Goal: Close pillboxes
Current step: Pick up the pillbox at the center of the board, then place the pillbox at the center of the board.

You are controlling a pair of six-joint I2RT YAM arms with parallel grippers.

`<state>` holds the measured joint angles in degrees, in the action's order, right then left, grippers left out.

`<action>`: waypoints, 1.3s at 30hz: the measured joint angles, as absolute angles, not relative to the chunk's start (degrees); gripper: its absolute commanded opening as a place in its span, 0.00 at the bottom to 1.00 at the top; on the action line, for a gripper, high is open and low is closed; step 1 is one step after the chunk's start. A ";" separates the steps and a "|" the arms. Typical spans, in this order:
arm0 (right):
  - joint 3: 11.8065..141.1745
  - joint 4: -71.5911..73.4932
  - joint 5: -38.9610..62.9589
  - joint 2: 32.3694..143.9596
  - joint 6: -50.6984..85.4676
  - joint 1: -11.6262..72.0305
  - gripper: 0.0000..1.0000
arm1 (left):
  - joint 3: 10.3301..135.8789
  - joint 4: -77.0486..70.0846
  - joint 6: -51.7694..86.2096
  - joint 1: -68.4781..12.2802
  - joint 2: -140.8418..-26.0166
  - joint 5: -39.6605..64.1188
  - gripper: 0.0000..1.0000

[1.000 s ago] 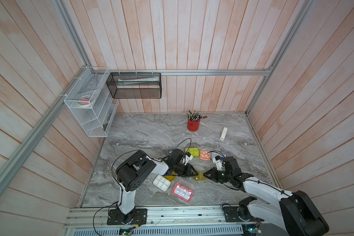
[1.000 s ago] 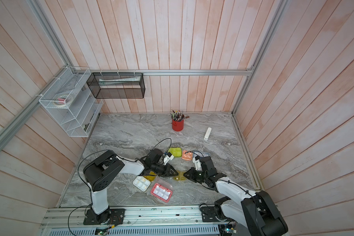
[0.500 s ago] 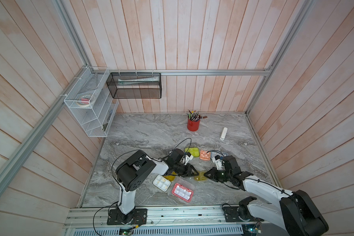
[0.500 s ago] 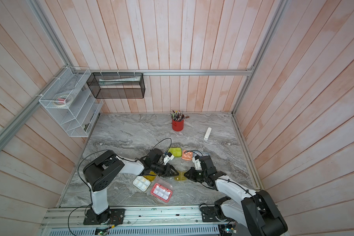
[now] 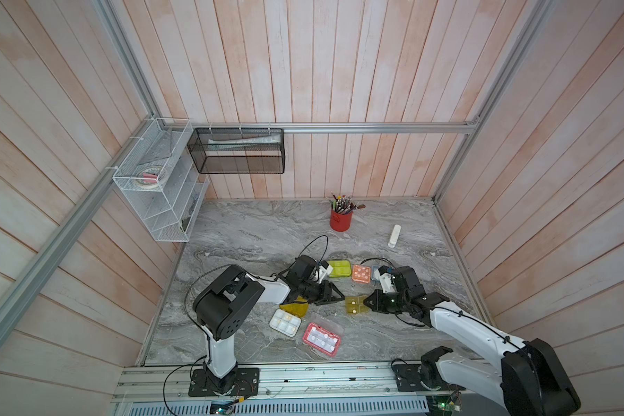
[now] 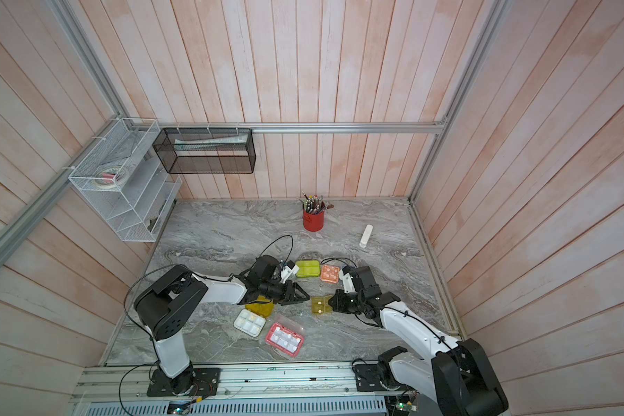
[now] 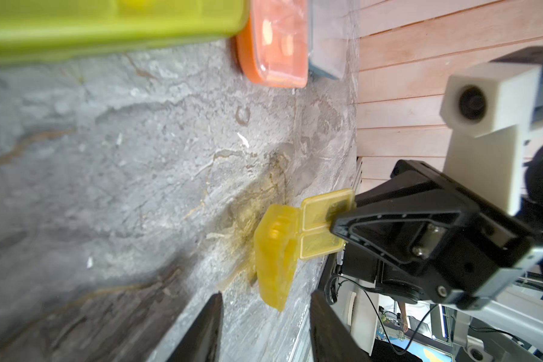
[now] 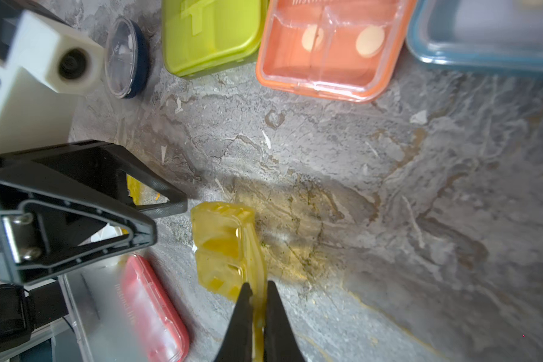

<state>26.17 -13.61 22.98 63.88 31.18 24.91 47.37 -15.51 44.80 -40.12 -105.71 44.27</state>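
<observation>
Working on the small olive pillbox [image 5: 353, 304]: it is held up off the worktop [image 5: 267, 245] by my right claw, between my two arms, body towards the left arm, its two little lid flaps swung out towards the right one. My right claw [image 8: 257, 288] is pinched almost fully closed on those flaps, the thin plastic edge caught between its tips. My left claw [image 8: 166, 219] stands partly open just beside the body with nothing in it; I cannot tell whether a tip touches the box.

I judge this to be the lid-folding step, not yet done, since the compartments show uncovered in both top views. Next I'd want the left claw bracing the body while the right carries the flaps over and presses them home; the box looks light and may swing or tip.

The pink-red pillbox [image 5: 321, 336] and yellow pillbox [image 5: 285, 322] lie open too. The lime pillbox [image 5: 338, 268] and orange pillbox [image 5: 361, 273] look shut.
</observation>
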 measured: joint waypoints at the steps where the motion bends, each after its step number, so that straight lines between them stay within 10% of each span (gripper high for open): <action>1: 26.46 -14.00 22.55 64.16 30.92 25.36 0.03 | 47.37 -15.25 44.60 -39.99 -105.08 44.21 0.47; 26: 49.06 -28.97 3.36 82.78 17.54 40.32 0.04 | 44.58 -9.56 40.91 -36.53 -97.17 42.72 0.48; 39: 52.62 -33.04 -1.19 85.60 15.05 41.60 0.24 | 44.12 -8.88 40.51 -35.94 -96.42 42.59 0.48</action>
